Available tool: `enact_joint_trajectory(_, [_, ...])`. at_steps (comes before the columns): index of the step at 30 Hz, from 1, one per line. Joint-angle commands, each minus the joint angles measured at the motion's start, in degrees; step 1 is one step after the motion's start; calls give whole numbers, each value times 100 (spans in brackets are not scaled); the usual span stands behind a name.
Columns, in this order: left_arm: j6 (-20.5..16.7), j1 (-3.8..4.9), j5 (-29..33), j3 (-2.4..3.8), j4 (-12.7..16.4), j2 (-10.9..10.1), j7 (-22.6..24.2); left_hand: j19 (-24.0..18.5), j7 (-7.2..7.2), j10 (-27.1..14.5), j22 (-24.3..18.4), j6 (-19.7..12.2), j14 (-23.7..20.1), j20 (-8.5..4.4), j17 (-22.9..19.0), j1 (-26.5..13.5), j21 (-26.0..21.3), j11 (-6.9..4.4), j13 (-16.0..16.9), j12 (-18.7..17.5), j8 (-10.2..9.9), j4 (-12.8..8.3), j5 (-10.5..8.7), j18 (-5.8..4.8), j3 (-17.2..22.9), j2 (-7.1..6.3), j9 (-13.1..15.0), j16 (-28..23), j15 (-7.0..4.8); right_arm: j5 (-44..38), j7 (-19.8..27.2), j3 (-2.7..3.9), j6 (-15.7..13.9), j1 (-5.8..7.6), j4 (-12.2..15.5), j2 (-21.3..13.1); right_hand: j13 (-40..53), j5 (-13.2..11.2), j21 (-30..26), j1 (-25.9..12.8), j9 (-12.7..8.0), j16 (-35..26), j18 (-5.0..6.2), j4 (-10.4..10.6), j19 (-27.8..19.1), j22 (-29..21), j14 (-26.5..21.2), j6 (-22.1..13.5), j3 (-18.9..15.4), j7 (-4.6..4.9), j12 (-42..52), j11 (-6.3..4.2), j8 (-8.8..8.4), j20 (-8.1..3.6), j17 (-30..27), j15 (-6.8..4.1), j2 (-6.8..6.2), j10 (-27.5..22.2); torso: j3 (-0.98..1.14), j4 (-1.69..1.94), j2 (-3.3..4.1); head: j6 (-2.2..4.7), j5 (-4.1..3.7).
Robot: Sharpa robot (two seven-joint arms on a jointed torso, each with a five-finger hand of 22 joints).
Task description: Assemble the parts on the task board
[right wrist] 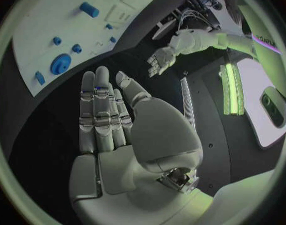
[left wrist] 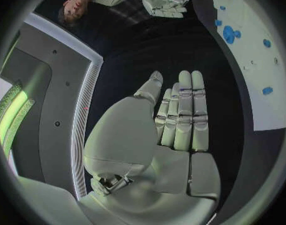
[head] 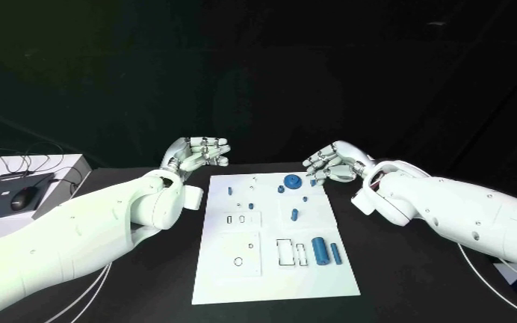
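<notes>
A robotics laboratory or test cell. A black table (head: 409, 293) stands before a dark, curtain-like backdrop. On it lies a white task board (head: 270, 278) carrying small blue parts (head: 320, 248) and outlined slots, a bench fixture rather than a household object. Cables (head: 32, 160) trail to a white box (head: 48, 166) at the table's left corner, where a dark pad bears a computer mouse (head: 21, 198). Two white robot arms with silver hands, left hand (head: 197, 152) and right hand (head: 332, 164), reach over the table.
</notes>
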Motion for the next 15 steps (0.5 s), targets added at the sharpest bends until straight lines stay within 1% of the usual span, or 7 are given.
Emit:
enact_joint_trajectory(1, [503, -16, -424, 27, 275, -145, -154, 152, 6, 115, 232, 69, 236, -238, 312, -20, 401, -23, -5, -5, 5, -81, 16, -204, -6, -7, 7, 361, -97, -1624, -618, 18, 396, 35, 86, 33, 11, -2, 361, -16, 4, 1319, 39, 58, 346, 209, 150, 28, -108, -54, -4, -76, -22, -170, 660, -130, -37, 123, 19, 28, 151, 47, -16])
enact_joint_trajectory(4, [497, -23, -455, 61, 545, -284, -183, 46, 11, 192, 594, 95, 94, -449, 899, -113, 950, -57, -2, 1, 1, -158, 7, -352, 13, 7, 5, 987, -153, -2041, -791, 31, 278, 69, 178, 57, 24, 107, 739, -91, 20, 2576, 82, 88, 712, 448, 220, 95, -150, -131, -1, -168, -9, -278, 1326, -204, -69, 302, -1, 69, 240, 82, -53])
enact_joint_trajectory(5, [493, -24, -459, 69, 597, -308, -187, -59, -1, 234, 964, 109, -251, -583, 1510, -213, 1513, -84, -19, 11, -4, -237, 67, -420, 20, -52, 3, 1623, -182, -2119, -828, 33, 244, 78, 196, 63, 33, 123, 838, -153, 19, 2907, 84, 103, 752, 527, 196, 96, -166, -106, 31, -172, -11, -288, 1536, -200, -96, 327, -7, 83, 263, 95, -66])
enact_joint_trajectory(8, [473, -27, -478, 110, 829, -424, -202, -340, 3, 236, 1003, 100, -382, -551, 1638, -205, 1525, -73, -2, -3, -2, -256, 19, -447, 90, 27, 4, 1741, -164, -2444, -998, 42, 23, 129, 250, 114, 46, 260, 1203, -203, 18, 3601, 136, 80, 933, 806, 83, -29, -195, -66, 76, -107, -3, -291, 2108, -145, -232, 119, -25, 127, 367, 155, -103])
enact_joint_trajectory(10, [452, -28, -487, 137, 967, -490, -203, -524, -2, 233, 1150, 95, -532, -507, 1821, -275, 1763, -70, 0, -1, 4, -302, -3, -400, 152, 16, 7, 1932, -164, -2640, -1103, 45, -189, 156, 281, 158, 44, 376, 1720, -185, 15, 3378, 193, 107, 1146, 1424, -514, -163, -227, -2, 93, 14, 1, -254, 2190, -56, -330, -326, -35, 146, 415, 172, -117])
enact_joint_trajectory(13, [427, -29, -494, 168, 1102, -550, -202, -563, -3, 232, 1180, 98, -556, -487, 1839, -320, 1839, -71, 1, 2, 0, -304, 13, -379, 190, 31, 5, 1952, -150, -2870, -1231, 48, -528, 177, 305, 232, 33, 376, 2393, -56, 22, 3584, 319, 213, 1062, 2323, -487, -182, -117, -21, 191, 31, 2, -139, 2636, -21, -433, -473, -45, 178, 461, 189, -144])
enact_joint_trajectory(15, [413, -30, -497, 182, 1164, -577, -206, -595, -3, 223, 1187, 96, -569, -474, 1838, -346, 1880, -69, 1, 2, -1, -313, 12, -365, 218, 25, 5, 1953, -146, -3053, -1326, 50, -753, 185, 308, 289, 49, 425, 3307, -51, 26, 3880, 177, 215, 1572, 3708, -305, -132, -28, -39, 310, -53, 16, -185, 2933, -60, -411, -233, -45, 194, 478, 202, -169])
